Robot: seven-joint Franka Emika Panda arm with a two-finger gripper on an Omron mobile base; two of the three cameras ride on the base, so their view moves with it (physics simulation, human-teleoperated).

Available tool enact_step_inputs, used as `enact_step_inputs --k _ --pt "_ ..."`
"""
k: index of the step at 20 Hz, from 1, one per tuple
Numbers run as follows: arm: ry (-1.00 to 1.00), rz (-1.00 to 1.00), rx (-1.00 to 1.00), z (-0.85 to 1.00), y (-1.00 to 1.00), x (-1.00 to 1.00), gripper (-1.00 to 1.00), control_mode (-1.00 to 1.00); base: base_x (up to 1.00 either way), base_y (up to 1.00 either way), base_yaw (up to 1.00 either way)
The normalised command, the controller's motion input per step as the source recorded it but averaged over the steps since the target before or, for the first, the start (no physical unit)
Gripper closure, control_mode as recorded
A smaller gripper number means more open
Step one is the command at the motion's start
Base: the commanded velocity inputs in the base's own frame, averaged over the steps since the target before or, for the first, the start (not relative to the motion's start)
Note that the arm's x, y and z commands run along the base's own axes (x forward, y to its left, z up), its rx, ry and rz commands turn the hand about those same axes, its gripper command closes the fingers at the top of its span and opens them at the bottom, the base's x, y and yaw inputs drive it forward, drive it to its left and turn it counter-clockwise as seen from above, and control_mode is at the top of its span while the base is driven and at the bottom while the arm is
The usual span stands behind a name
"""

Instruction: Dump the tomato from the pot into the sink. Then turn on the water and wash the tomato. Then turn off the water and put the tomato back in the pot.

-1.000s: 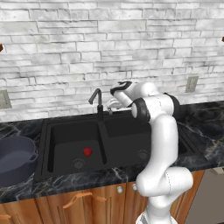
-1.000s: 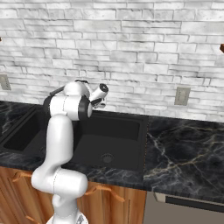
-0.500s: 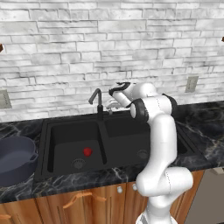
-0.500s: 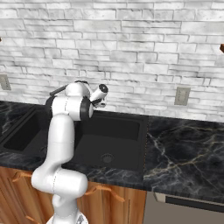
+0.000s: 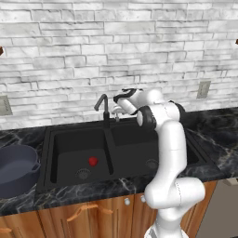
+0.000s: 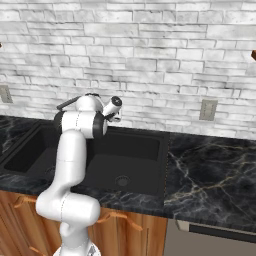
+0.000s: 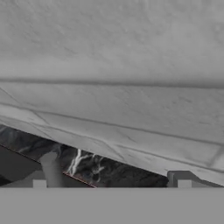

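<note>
The jaws (image 5: 115, 110) stand wide open and hold nothing, close by the dark curved faucet (image 5: 103, 108) at the back of the sink. On the far left, the wide dark blue-grey pot (image 5: 14, 169) sits on the black marbled surface (image 5: 218, 125); next, the small bright red tomato (image 5: 93, 161) lies in the left basin of the matte black double-basin sink (image 5: 122, 148). Dumping looks done; water, washing, shutting off and returning the tomato remain. The brick wall crowds the hand from behind, with open room above the basins.
</note>
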Motion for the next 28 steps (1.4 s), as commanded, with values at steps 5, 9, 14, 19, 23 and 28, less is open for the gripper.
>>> enact_step_inputs --k 5,9,14,19,23,28 --pt "0.00 -0.07 0.00 -0.27 0.00 0.27 -1.00 -1.00 0.00 0.00 0.00" --pt "0.00 -0.08 0.00 -0.25 0.00 0.20 -1.00 -1.00 0.00 0.00 0.00" --pt "0.02 -0.06 0.00 -0.18 -0.17 0.08 1.00 -1.00 0.00 0.00 0.00" --pt "0.07 -0.05 0.00 -0.18 -0.19 0.10 1.00 -1.00 0.00 0.00 0.00" --pt "0.14 -0.07 0.00 -0.16 -0.35 0.25 1.00 -1.00 0.00 0.00 0.00" --pt "0.14 -0.06 0.00 -0.12 -0.62 0.28 1.00 -1.00 0.00 0.00 0.00"
